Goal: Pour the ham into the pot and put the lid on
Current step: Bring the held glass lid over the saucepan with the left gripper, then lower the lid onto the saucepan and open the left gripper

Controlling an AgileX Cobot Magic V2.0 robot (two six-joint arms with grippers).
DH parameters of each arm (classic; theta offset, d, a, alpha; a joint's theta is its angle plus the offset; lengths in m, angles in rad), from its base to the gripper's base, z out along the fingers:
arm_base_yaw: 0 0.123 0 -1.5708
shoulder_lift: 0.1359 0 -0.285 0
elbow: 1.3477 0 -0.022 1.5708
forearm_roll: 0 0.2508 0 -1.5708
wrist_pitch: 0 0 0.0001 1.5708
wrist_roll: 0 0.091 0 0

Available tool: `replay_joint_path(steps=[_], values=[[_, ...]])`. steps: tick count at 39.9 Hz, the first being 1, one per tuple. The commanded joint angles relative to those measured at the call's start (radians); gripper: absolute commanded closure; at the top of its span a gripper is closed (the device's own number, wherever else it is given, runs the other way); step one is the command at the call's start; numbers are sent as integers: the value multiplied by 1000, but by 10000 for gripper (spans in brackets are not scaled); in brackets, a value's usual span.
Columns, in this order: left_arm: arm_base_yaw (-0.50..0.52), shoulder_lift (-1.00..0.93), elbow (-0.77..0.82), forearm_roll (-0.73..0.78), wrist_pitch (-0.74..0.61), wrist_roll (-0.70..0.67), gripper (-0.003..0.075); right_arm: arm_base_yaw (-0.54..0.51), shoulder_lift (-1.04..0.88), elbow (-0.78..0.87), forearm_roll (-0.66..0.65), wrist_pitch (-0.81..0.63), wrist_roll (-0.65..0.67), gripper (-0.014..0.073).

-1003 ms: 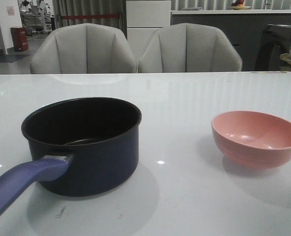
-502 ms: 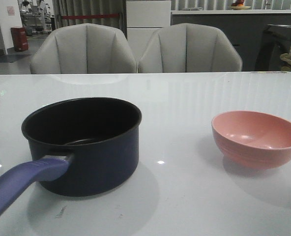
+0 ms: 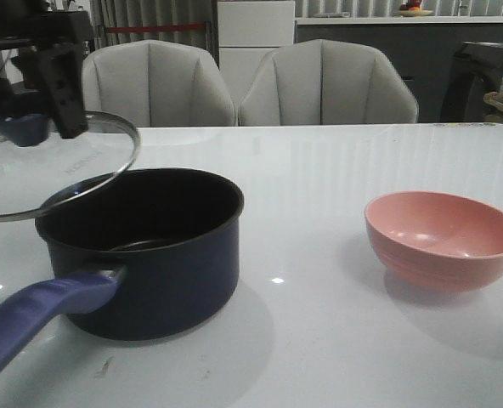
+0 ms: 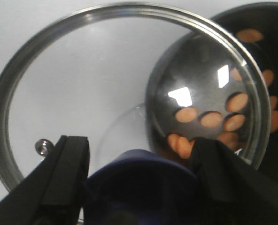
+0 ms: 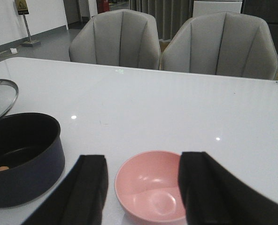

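Your left gripper (image 3: 26, 127) is clamped on the blue knob (image 4: 141, 180) of the lid (image 3: 52, 170), one black finger on each side of it in the left wrist view. It holds the lid in the air, tilted, to the left of the pot (image 3: 141, 246) as the front view shows it. The lid's right edge overlaps the pot's left rim in that view, while most of the glass hangs over bare worktop (image 3: 336, 340). Whether the steel rim touches the pot you cannot tell from these views.

Through the glass in the left wrist view you see the ham (image 4: 214, 117): orange-pink slices scattered on the black floor of the pot, some under the lid's edge and some beyond it. One slice also shows low inside the pot in the right wrist view. The pot stands upright on the worktop with its long blue-purple handle (image 3: 39, 314) pointing toward the near left corner.

Your right gripper (image 5: 141, 187) is held back on the near side of the pink bowl (image 3: 443, 238), fingers wide apart and holding nothing. The bowl sits upright on the worktop, well apart from the pot on its right, and looks empty inside. Two grey chairs (image 3: 234, 81) stand behind the far edge of the worktop.
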Motion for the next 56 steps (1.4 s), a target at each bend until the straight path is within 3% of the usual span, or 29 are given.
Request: replay_joint_path(steps=[1, 31, 56], values=[[-62, -56, -34, -9, 52, 0, 598, 3, 6, -26, 8, -84, -10, 139], [-223, 58, -164, -35, 53, 0, 598, 3, 6, -26, 8, -84, -10, 139], [-216, 65, -116, 9, 53, -29, 598, 28, 6, -26, 8, -84, -10, 139]])
